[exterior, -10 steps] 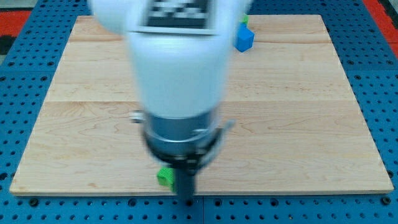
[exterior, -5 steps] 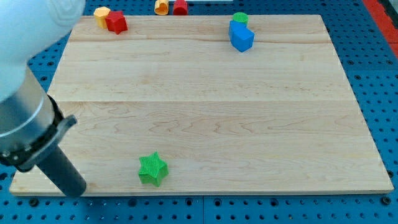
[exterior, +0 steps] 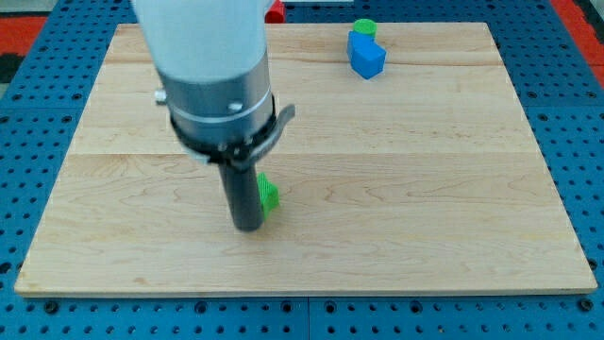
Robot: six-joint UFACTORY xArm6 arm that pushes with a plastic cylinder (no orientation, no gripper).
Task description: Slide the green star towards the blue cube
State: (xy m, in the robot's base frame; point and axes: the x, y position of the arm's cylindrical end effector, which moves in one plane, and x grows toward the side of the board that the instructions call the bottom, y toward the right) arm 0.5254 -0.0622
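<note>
The pale wooden board (exterior: 425, 189) lies on a blue perforated table (exterior: 28, 142), and over its left half hangs the arm's thick white and grey body (exterior: 212, 85), hiding much of the far-left area. From it the straight dark rod drops to the board, and my tip (exterior: 248, 227) rests left of centre, in the near half. There is no gripper here and nothing to spread or pinch: the rod simply presses sideways against what it meets.

The small green star block (exterior: 269, 195) sits right at the rod's right side, apparently touching it, with most of its shape hidden behind the rod, so only a green sliver shows. The blue cube block (exterior: 366, 55) stands far off toward the far right of the board, well apart from the star, with a small green round block (exterior: 364, 27) just behind it at the far edge. A red block (exterior: 275, 11) peeps out at the far edge beside the arm; its shape cannot be made out.

The relation that matters: the cube lies to the right and far from the star, while my tip sits on the star's left and slightly nearer side. That seems a sound placing for a push up and rightward.

No brand, label or readable writing shows anywhere.
</note>
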